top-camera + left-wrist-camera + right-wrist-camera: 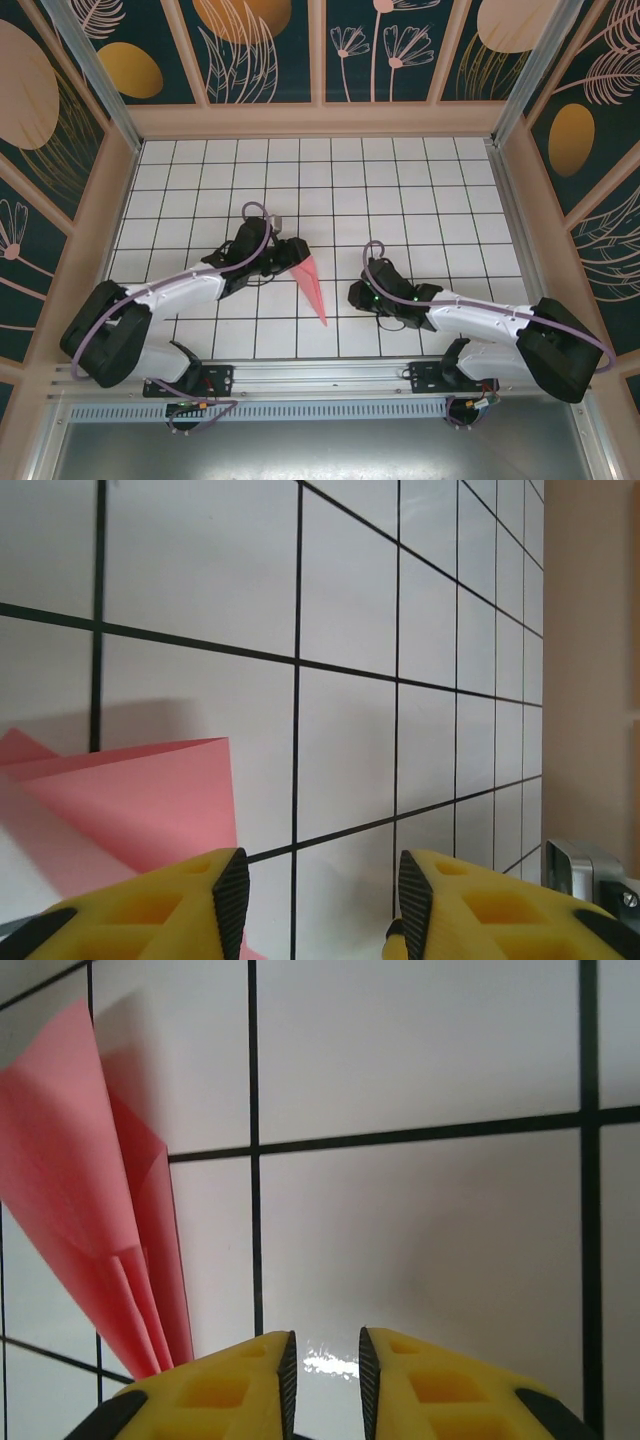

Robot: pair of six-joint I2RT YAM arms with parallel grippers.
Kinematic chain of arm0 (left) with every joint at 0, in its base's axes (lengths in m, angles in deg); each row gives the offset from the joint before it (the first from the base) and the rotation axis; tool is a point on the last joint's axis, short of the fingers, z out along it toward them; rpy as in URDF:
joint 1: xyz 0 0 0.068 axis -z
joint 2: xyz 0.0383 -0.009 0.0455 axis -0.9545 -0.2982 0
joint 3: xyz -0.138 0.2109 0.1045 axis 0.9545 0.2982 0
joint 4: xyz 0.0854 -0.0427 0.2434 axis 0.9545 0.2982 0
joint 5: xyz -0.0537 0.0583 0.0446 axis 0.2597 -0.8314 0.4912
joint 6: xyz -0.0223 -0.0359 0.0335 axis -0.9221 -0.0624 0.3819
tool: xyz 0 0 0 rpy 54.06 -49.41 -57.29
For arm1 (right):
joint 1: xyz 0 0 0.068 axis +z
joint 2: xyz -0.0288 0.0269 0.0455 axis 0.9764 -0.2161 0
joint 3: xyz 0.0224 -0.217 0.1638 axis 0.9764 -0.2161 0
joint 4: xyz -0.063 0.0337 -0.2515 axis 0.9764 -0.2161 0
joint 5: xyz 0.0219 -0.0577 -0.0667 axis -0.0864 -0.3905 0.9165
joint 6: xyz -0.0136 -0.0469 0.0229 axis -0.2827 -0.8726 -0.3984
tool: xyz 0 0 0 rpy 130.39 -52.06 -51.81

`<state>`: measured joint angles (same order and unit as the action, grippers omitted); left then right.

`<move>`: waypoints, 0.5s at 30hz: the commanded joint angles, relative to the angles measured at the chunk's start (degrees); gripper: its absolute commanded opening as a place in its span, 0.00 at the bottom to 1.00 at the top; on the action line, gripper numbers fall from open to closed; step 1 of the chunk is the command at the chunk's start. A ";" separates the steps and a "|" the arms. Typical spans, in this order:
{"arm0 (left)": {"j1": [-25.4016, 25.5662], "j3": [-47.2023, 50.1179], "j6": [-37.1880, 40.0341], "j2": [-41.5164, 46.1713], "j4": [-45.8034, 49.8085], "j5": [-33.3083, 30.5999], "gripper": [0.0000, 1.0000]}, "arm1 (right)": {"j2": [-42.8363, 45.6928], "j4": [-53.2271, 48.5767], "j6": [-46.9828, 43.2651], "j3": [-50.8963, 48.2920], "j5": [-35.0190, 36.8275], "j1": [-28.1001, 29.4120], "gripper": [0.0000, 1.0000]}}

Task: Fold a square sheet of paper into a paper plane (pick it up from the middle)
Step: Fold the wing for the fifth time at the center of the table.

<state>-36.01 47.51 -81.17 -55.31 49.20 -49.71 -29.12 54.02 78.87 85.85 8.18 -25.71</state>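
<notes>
The left gripper (322, 900) has its jaws apart with nothing between them, just beside the wide tail of the paper plane (312, 285). The right gripper (326, 1385), slightly parted and empty, sits near the plane's right side. The plane lies on the tiled table (400, 180).

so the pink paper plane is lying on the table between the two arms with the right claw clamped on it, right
no, the right claw isn't clamped on it: the right wrist view shows its jaws slightly apart over bare tile, the paper plane off to their left. it does lie on the table between the two arms.
</notes>
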 commanded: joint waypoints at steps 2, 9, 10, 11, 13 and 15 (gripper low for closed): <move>-0.41 3.25 0.20 4.82 4.89 -4.23 0.48 | 1.62 1.13 1.33 0.70 3.41 -1.30 0.33; -0.39 7.04 0.43 11.20 5.74 -9.01 0.57 | 1.60 1.98 4.15 1.19 7.56 -1.98 0.34; -0.42 7.21 0.67 11.51 5.85 -9.41 0.59 | 1.56 2.40 4.52 1.28 8.26 -1.98 0.35; -0.43 7.40 0.94 11.73 6.22 -9.77 0.60 | 1.61 3.38 4.70 1.08 8.53 -1.98 0.35; -0.43 7.23 1.22 11.77 7.09 -9.80 0.61 | 1.59 6.10 4.37 0.61 8.24 -1.98 0.38; -0.42 7.22 1.13 11.83 7.43 -9.24 0.63 | 1.64 7.50 4.13 0.59 7.85 -1.98 0.38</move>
<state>-36.01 54.20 -81.08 -44.25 54.64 -57.71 -28.55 57.28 82.10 85.85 14.21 -27.31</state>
